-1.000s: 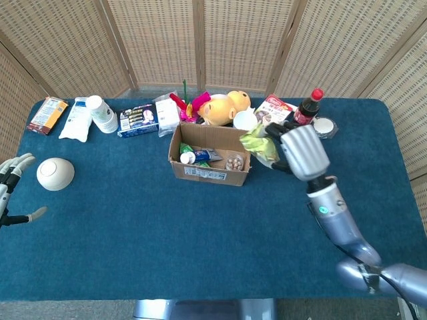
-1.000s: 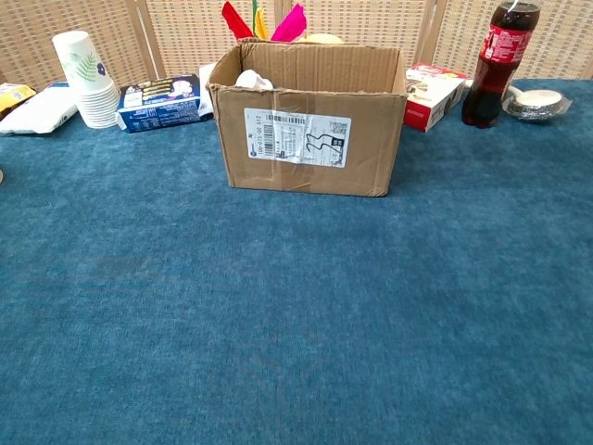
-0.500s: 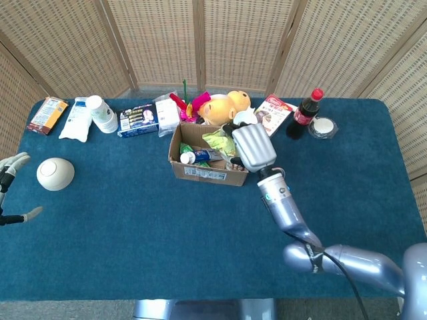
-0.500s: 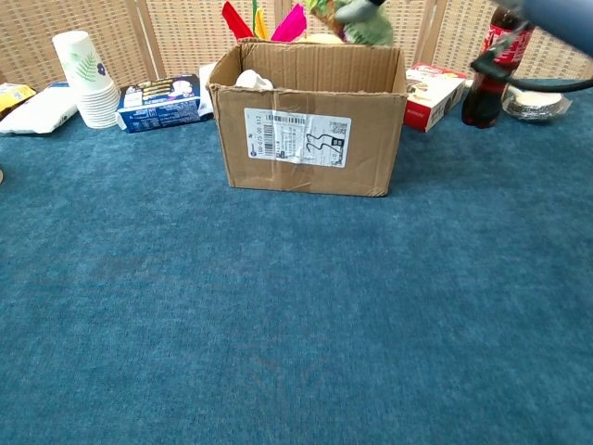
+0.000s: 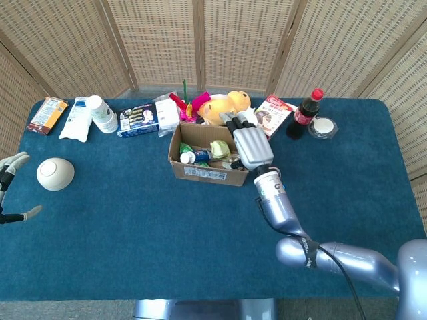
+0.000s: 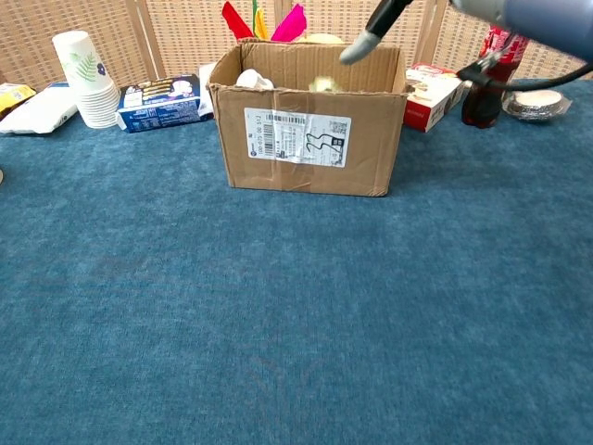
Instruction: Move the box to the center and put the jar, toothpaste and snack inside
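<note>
Right hand (image 5: 251, 145) hangs with fingers (image 6: 361, 42) apparently spread; left hand (image 5: 11, 189) likewise.

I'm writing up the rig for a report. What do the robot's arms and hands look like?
The right arm is glossy silver-blue metal with rounded joints, a black cable along it and a small green light near the wrist. The right hand has a ribbed silver back and dark fingers with grey tips. The left hand, at the frame edge, shows pale grey fingers over black parts.

The box (image 5: 209, 155) is sitting mid-table with the snack (image 5: 219, 148), toothpaste (image 5: 202, 156) and jar (image 5: 188, 158) lying inside it. The right hand (image 5: 250, 143) is hovering over its right end, and the bottle (image 5: 302, 113) is standing further right.
</note>
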